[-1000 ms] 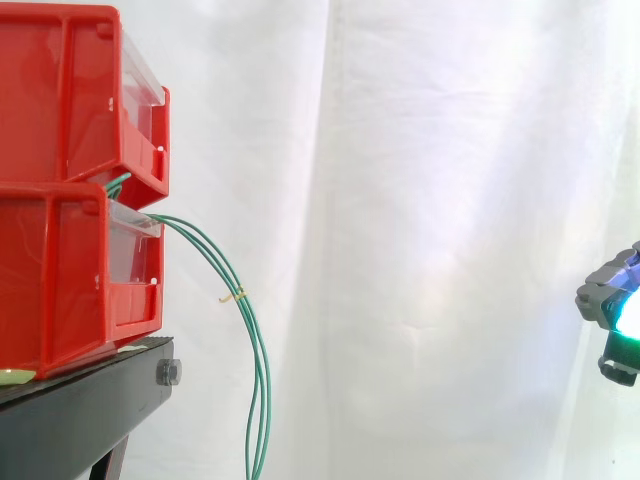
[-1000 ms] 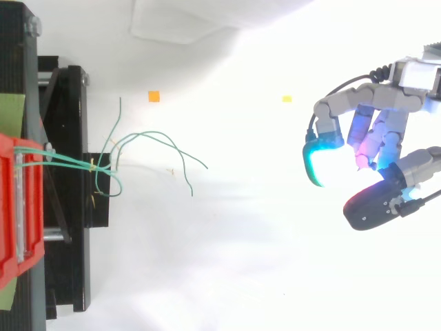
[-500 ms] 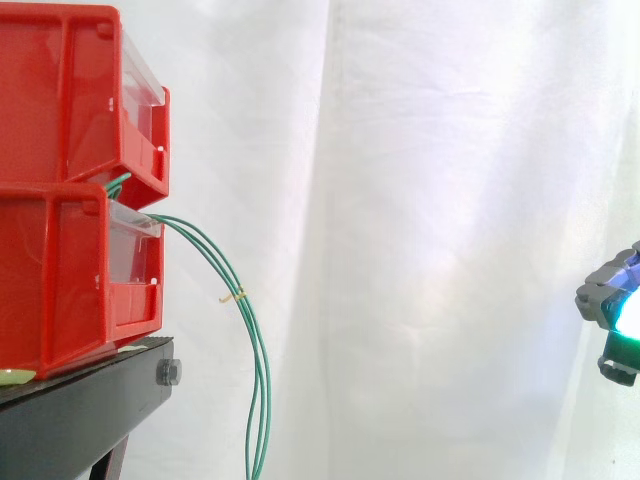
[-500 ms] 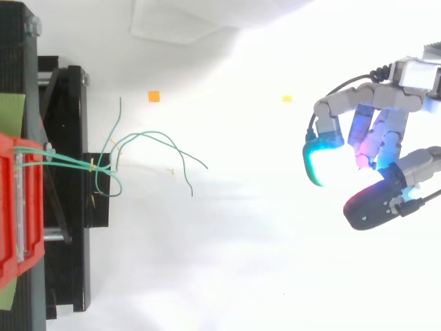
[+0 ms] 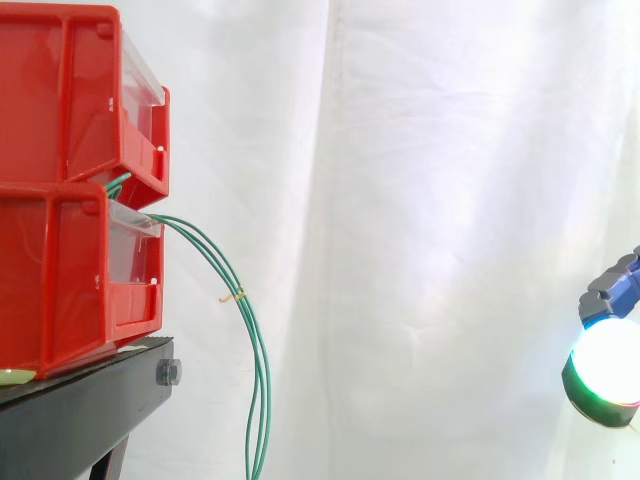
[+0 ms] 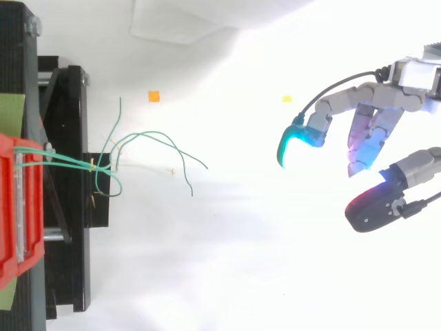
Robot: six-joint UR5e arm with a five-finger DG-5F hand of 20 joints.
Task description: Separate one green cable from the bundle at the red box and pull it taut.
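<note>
Now, hand (image 6: 372, 124) spread apart, holding nothing, well clear of the cables (image 5: 264, 380) drooping off the front edge of the lower box (image 5: 70, 275). Danger, I'd say: that tie (image 5: 236, 295) binds them, so a clumsy grab snags both.

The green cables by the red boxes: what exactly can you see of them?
The green cables are thin, smooth and flexible, like plastic-coated wire. They come out between the two stacked red bins, arch over and hang slack past the black stand. A small pale tie holds them together partway down. In the top view their loose ends curl and cross one another. The hand is far off, open, touching none of them.
</note>
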